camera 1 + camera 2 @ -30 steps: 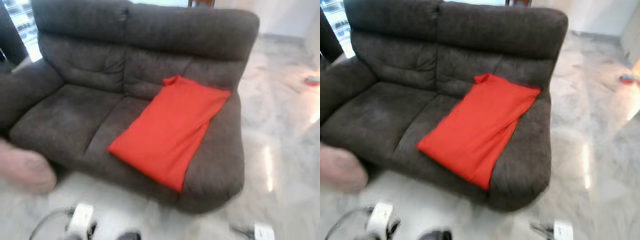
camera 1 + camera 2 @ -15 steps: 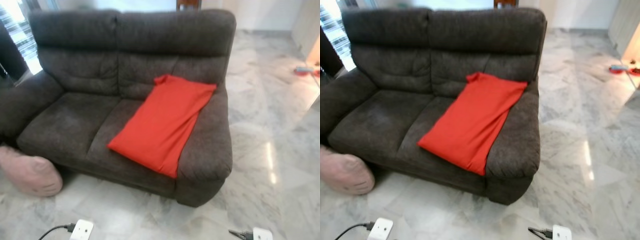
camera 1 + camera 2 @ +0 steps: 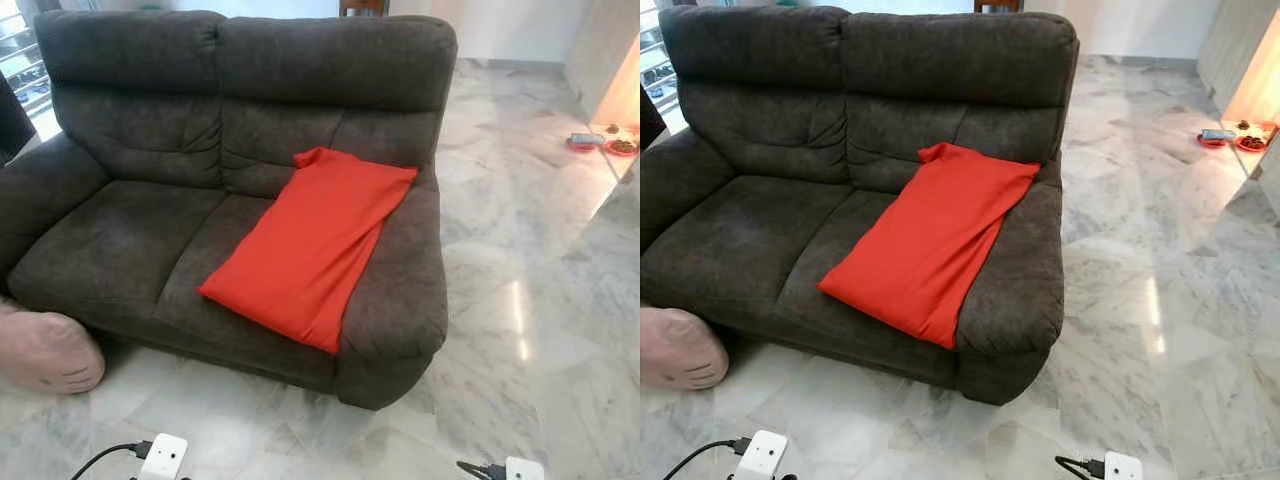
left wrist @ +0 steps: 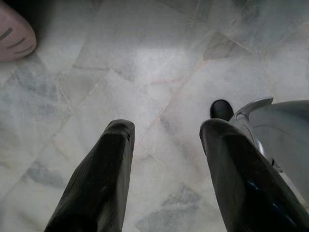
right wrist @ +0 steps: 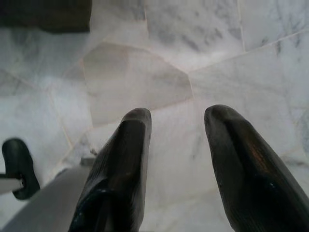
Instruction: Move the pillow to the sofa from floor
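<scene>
Dark brown 2-seat fabric sofa point(image 3: 150, 230) standing on pale grey marble-tile floor point(image 3: 520, 300), seen from the front and above. Flat bright red-orange cloth cushion point(image 3: 310, 240) lying diagonally across the right seat, upper corner against the backrest, right edge resting on the right armrest, lower corner reaching the front edge of the seat. Left seat bare.

Pale pink rounded pillow point(image 3: 45, 352) with short dark stitched lines on its end, lying on the floor at the left front corner of the sofa, touching or just beside the sofa base, partly cut off by the frame edge. Same pillow visible in a corner of the left wrist view point(image 4: 13, 34), well apart from the fingers.

Left gripper point(image 4: 166, 128) hanging low above the floor tiles, 2 black fingers point(image 4: 104, 179) spread wide, nothing between them. Right gripper point(image 5: 176, 113) likewise above bare marble, fingers point(image 5: 123, 164) spread wide, nothing held; dark sofa base point(image 5: 46, 14) at the far edge of that view.

White rectangular wrist module with black cable point(image 3: 163, 458) at the lower left of the head view, a 2nd white module point(image 3: 524, 469) at the lower right. Small red and dark items point(image 3: 600, 142) on the floor far right, near a lit doorway, too small to identify
</scene>
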Tool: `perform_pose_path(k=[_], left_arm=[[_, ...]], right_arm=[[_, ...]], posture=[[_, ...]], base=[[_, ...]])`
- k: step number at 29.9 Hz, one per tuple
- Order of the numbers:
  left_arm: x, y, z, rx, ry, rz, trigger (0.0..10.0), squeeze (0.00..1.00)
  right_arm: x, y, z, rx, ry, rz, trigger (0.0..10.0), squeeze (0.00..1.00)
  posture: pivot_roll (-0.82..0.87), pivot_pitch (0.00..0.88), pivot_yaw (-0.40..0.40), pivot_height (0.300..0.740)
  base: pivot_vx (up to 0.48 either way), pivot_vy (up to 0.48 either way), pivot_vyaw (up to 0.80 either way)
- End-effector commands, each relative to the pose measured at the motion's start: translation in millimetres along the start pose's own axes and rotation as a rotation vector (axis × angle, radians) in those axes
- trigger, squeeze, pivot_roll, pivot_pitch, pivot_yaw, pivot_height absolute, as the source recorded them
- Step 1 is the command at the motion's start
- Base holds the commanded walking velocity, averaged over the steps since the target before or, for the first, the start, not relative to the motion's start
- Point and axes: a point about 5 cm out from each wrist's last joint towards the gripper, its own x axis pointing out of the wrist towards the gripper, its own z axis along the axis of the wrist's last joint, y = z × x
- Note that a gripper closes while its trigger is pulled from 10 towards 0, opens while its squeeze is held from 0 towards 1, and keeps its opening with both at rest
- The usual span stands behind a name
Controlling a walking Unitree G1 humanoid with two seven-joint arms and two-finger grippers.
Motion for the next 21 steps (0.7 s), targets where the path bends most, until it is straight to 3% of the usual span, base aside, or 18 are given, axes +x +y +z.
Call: perform_pose_path(k=[1, 7, 13, 21], left_arm=[[-1.5, 4.2, -4, 0.002, 0.014, 0.004, 10.0, 0.0], [-2.0, 5.7, -5, -0.009, 0.013, 0.01, 10.0, 0.0], [-1.2, 4.5, -3, -0.015, 0.01, 0.008, 10.0, 0.0], [0.5, -1.3, 1, -0.016, -0.006, -0.007, 10.0, 0.0]], right_arm=[[2.1, 0.3, 13, 0.006, -0.05, -0.003, 10.0, 0.0], [3.7, -5.7, 23, -0.137, -0.065, 0.003, 10.0, 0.0], [3.6, -21.7, 30, -0.169, -0.082, -0.021, 10.0, 0.0], [0.7, -31.7, 32, -0.234, -0.133, 0.01, 10.0, 0.0]], posture=[[0.12, 0.04, 0.01, 0.74], [0.13, 0.049, 0.005, 0.74], [0.12, 0.057, 0.0, 0.74], [0.11, 0.067, -0.002, 0.74]], base=[[0.0, 0.0, 0.0], [0.0, 0.0, 0.0], [0.0, 0.0, 0.0], [0.0, 0.0, 0.0]])
